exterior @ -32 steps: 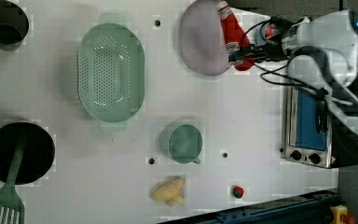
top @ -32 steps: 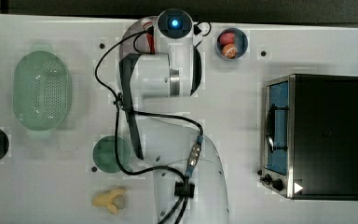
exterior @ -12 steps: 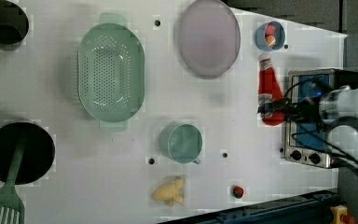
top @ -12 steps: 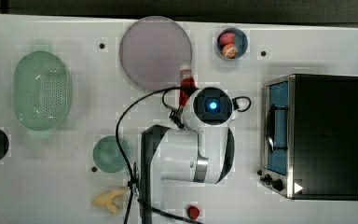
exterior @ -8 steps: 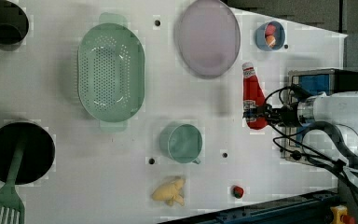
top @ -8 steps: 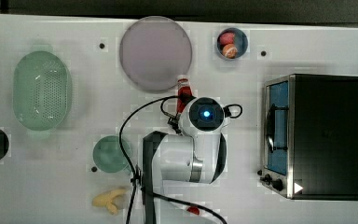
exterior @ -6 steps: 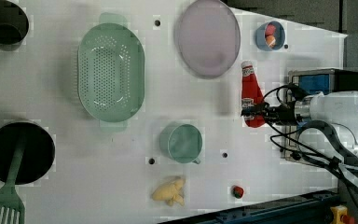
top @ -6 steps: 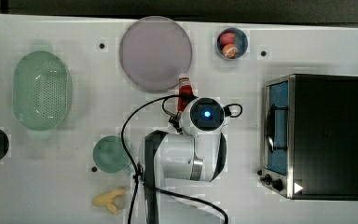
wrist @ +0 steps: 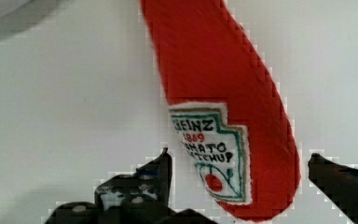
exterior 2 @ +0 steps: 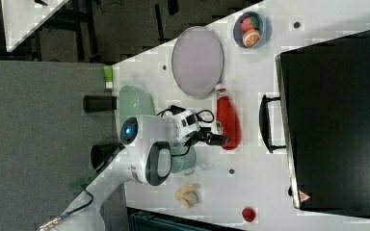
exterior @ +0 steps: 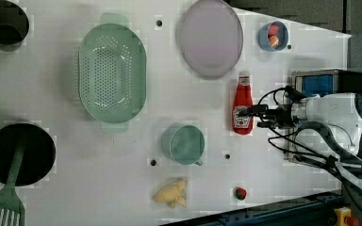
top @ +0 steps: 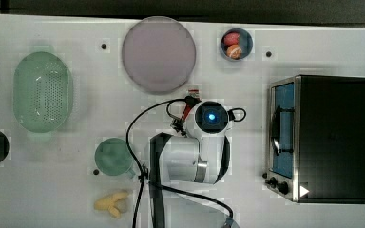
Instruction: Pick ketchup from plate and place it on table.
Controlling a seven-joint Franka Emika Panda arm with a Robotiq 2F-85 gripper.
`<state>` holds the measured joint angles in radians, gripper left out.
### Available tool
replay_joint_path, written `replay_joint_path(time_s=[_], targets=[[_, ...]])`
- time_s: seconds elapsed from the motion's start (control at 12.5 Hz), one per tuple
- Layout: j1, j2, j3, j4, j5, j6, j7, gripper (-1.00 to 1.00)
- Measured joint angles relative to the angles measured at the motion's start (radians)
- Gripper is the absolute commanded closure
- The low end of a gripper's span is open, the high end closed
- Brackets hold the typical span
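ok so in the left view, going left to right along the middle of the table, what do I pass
Black pan → green colander → green cup → ketchup → gripper → toaster oven.

Grey floor [exterior 2: 38,144] occupies the right view's 9 o'clock side. A darker area [exterior 2: 125,29] lies at the right view's 11 o'clock, with a second white surface [exterior 2: 29,14] in the corner. A dark band [top: 180,5] runs along the top view's 12 o'clock edge. Lighting is even.
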<state>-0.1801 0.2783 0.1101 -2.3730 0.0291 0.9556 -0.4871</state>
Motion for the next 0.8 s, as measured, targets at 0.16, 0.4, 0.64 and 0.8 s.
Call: replay_joint_path(time_s=[0.16,0.4,0.64,0.8], targets=[[0.003,-0.029,0.004,0.023,0.001,-0.018,0.000,-1.00],[0.004,-0.128,0.003,0.098,-0.001,-0.111,0.013,-1.00],[0.005,-0.204,0.005,0.268,0.000,-0.292,0.138,-1.00],[0.006,-0.220,0.017,0.400,0.006,-0.422,0.236,-1.00]])
